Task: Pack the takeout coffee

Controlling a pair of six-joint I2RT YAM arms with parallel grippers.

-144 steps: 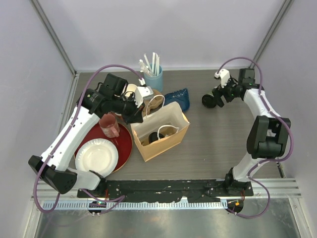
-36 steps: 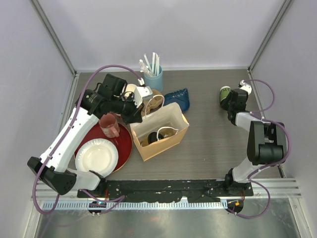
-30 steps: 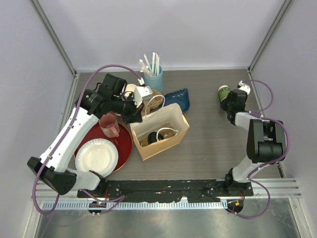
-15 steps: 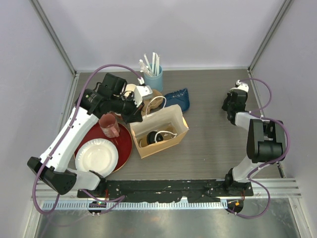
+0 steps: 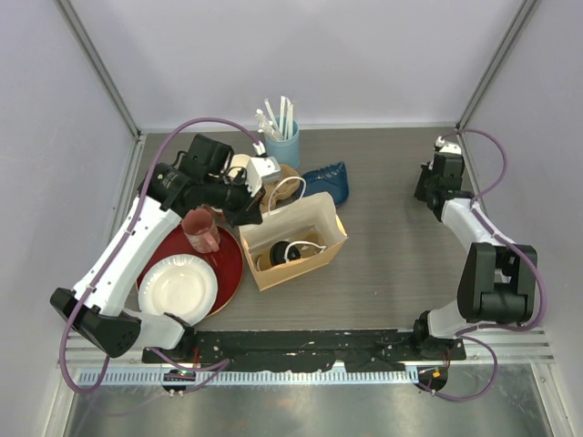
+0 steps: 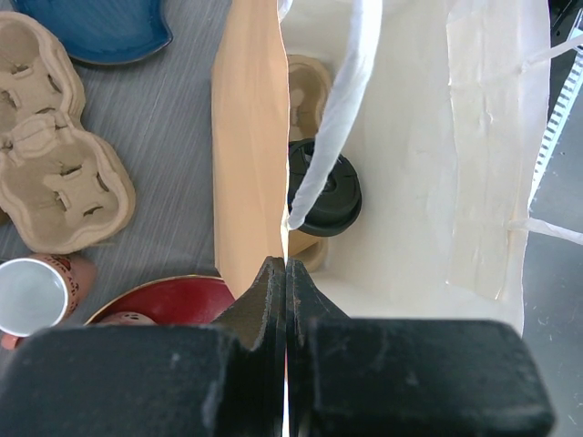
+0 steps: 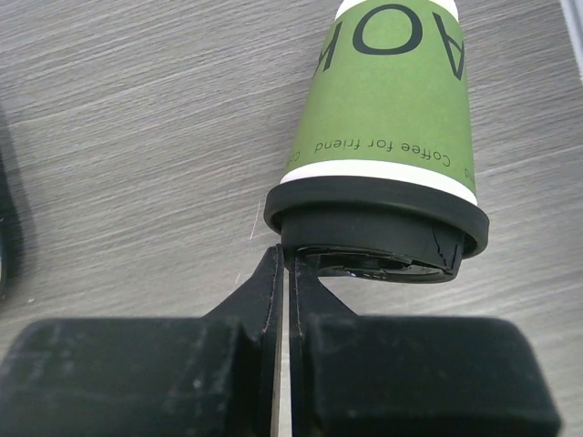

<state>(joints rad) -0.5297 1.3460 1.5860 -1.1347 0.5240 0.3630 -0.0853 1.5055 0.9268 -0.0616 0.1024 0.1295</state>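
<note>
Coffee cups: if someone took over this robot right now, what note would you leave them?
Left gripper: shut on the bag rim, holding it open.
Right gripper: shut, tips at the lid of the green cup; has a grip on it.
Green cup: in the right gripper, far right, outside the bag.
Done: one black-lidded cup is in the bag.
Left: put the green cup in the bag too.
</note>
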